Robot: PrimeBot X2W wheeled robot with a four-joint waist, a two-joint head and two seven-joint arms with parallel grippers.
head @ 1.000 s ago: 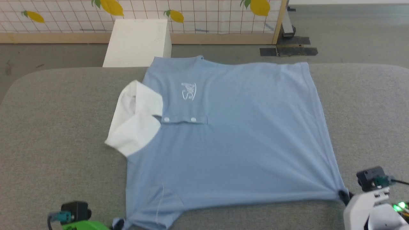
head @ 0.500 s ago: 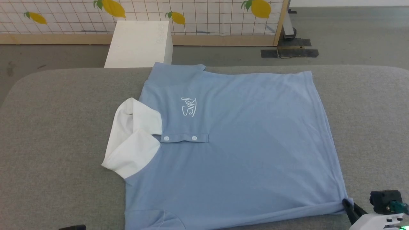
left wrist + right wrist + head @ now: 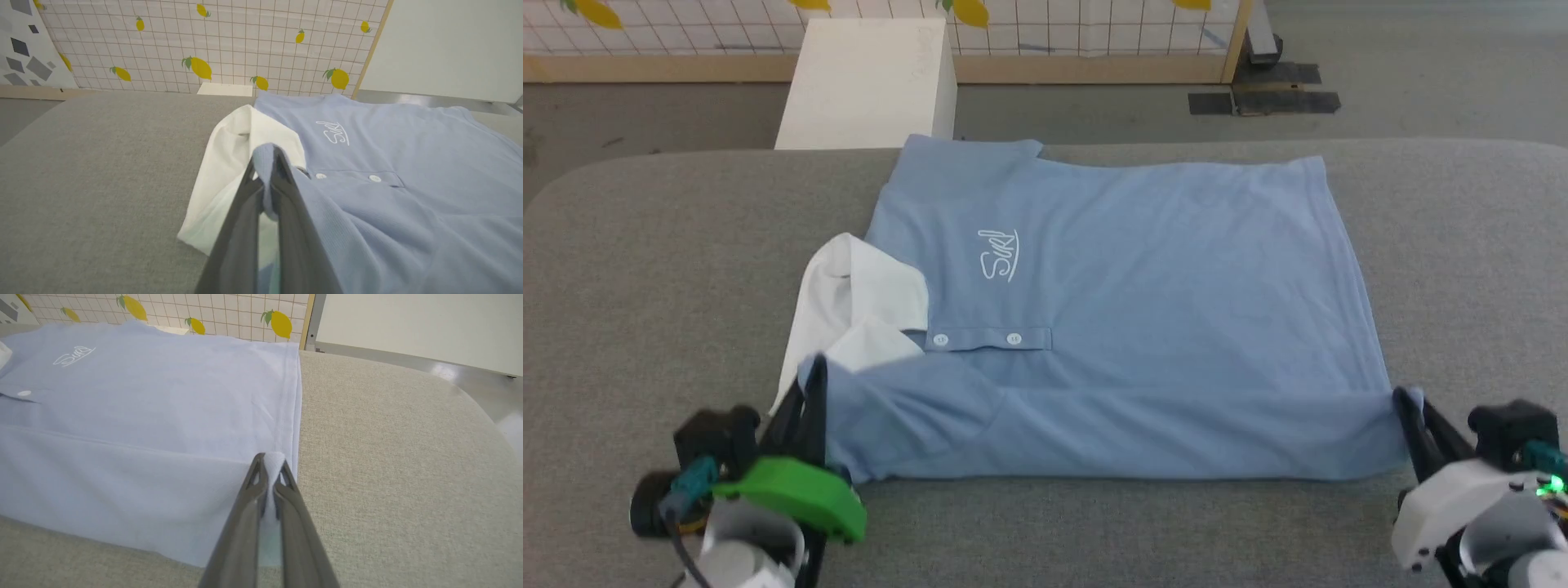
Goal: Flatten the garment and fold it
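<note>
Now the garment [image 3: 1143, 269] lies spread across the grey padded bench [image 3: 645, 269], front side up, with its white collar [image 3: 849, 294] toward the robot's left and its hem toward the right. The white cursive logo [image 3: 998, 253] sits on the chest, and two small white buttons [image 3: 1014, 338] show on the placket just beside the collar. Along the side nearest the robot, the light blue cloth is doubled over itself into a long folded band running from one claw to the other.

The left claw [image 3: 813, 371] is pinched shut on the near left corner of the garment, at the shoulder end. In the left wrist view its two dark fingers [image 3: 241, 228] meet around a tuft of blue knit that pokes out at their tips, and this raised corner overlaps the near part of the collar. The right claw [image 3: 1405, 400] is likewise closed on the near hem corner. In the right wrist view a small fold of cloth is squeezed between its fingers [image 3: 241, 522], just beside the stitched hem edge.

Beyond the bench, a white box [image 3: 866, 82] stands on the grey floor [image 3: 1421, 82], just behind the garment's far left corner. Behind it runs a gridded screen [image 3: 1054, 33] printed with lemons, framed in pale wood.
</note>
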